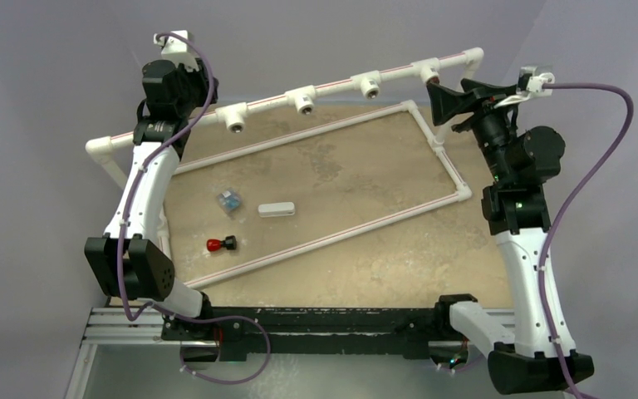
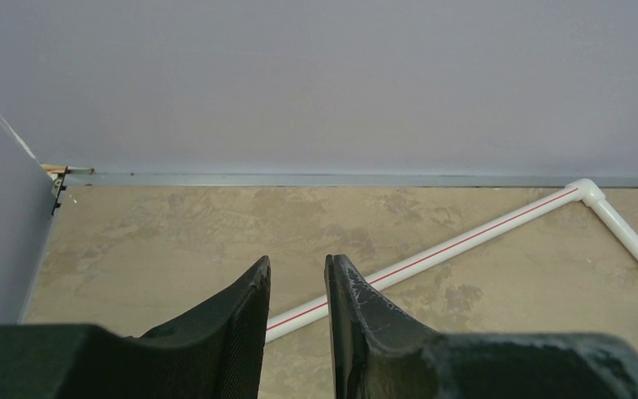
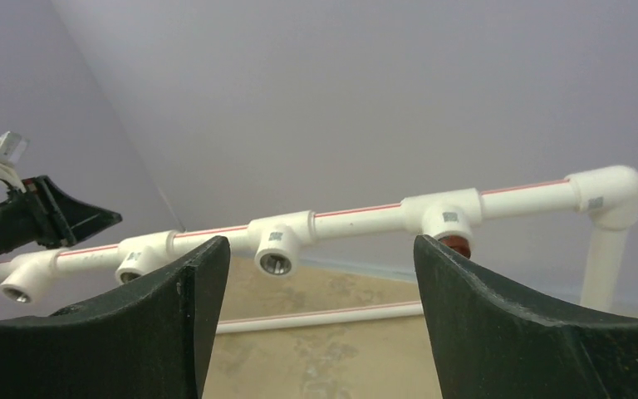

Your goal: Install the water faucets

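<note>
One faucet (image 3: 458,244) is in the pipe's (image 3: 357,209) right end. A second faucet (image 1: 222,244) waits in front of the pipe. The right gripper (image 3: 320,245) is wide open and empty. The left gripper (image 2: 297,262) is a bit open and holds nothing.

White block (image 1: 276,209), small bluish packet (image 1: 229,201), pipe frame (image 1: 336,85)

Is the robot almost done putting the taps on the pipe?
Not nearly. Done: one reddish-brown faucet sits in the end tee. In hand: nothing; the right tool stands open beside that tee, and the left tool is empty too. Left: the three other tees show bare sockets, and a red-knobbed faucet lies on the table, not yet picked up.
</note>
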Robot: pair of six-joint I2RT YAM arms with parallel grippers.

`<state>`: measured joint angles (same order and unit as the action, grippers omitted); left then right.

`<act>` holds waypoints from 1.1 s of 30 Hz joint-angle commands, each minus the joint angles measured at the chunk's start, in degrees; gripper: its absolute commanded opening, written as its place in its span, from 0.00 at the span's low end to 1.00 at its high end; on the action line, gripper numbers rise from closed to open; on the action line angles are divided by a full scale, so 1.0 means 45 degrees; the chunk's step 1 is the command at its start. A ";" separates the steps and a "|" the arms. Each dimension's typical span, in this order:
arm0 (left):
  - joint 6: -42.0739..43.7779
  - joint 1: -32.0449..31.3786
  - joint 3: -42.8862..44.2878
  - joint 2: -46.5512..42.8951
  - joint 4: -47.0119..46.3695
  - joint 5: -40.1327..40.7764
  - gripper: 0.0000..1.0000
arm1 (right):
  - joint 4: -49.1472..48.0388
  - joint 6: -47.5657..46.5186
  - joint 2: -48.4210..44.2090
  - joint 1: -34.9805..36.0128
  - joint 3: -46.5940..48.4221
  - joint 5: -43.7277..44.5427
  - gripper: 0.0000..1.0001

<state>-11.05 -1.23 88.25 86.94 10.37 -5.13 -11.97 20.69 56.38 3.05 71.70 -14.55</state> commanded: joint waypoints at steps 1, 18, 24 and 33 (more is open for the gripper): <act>-0.0444 0.0075 0.0223 -0.0053 0.0482 -0.0422 0.31 | 0.0672 0.1106 -0.0421 0.0026 -0.0208 -0.0477 0.83; -0.2366 0.0061 0.3761 -0.1900 0.0624 -0.1883 0.45 | 0.1487 0.1873 -0.2174 0.0026 -0.4795 -0.0928 0.98; -0.3790 0.0062 0.1652 -0.3602 0.0323 -0.4660 0.48 | 0.1598 0.2846 -0.3210 0.0026 -0.5833 0.0852 0.98; -0.4819 0.0068 -0.2943 -0.6973 0.1709 -0.7992 0.52 | 0.2334 0.3916 -0.3170 0.0026 -0.6773 0.4184 0.99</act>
<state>-29.06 -1.15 83.33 60.90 14.52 -32.51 -0.56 35.44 42.41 3.09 43.88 -6.20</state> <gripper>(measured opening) 0.506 0.984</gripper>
